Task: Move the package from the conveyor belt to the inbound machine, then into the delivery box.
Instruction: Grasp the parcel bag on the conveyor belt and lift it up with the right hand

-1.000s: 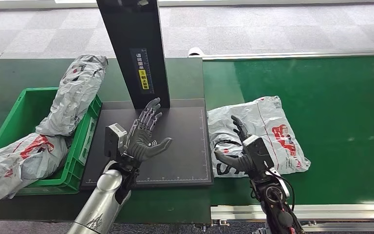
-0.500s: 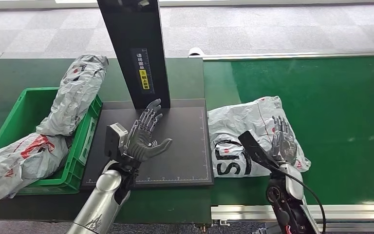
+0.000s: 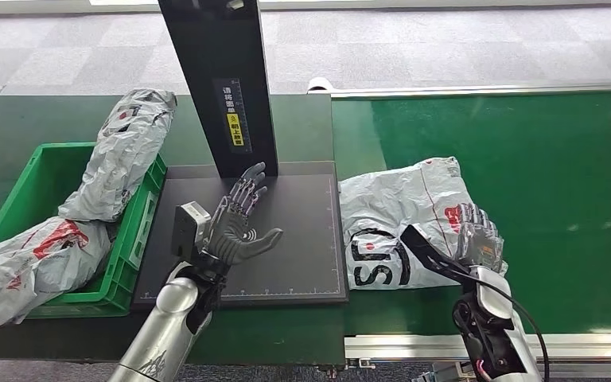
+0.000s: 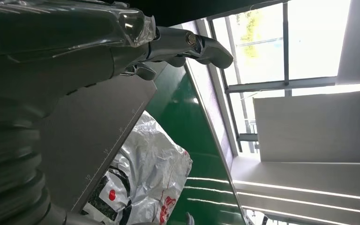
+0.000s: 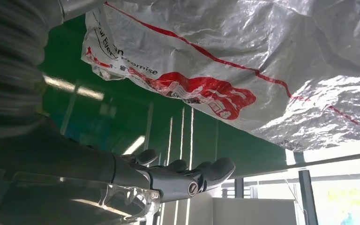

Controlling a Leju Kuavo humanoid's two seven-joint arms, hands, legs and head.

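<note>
A crumpled silver package [image 3: 402,215] with red and black print lies on the green conveyor belt [image 3: 541,167], its left edge next to the inbound machine's black platform [image 3: 306,239]. My right hand [image 3: 476,236] is at the package's near right corner, fingers spread and holding nothing. The right wrist view has the package [image 5: 262,56] close beside the straight fingers [image 5: 187,180], with green belt [image 5: 122,117] between them. My left hand [image 3: 239,220] hovers open over the platform, fingers pointing toward the black column [image 3: 219,79]. In the left wrist view the package [image 4: 150,173] lies beyond the platform [image 4: 98,122].
A green delivery box [image 3: 131,239] stands left of the platform, with one silver package [image 3: 123,155] leaning over its far rim and another [image 3: 32,259] hanging over its near left side. The belt's metal edge rail [image 3: 398,346] runs along the front.
My right hand has swung from the package's near left part to its near right corner and turned over. The package's black print now shows. The left hand has stayed put.
</note>
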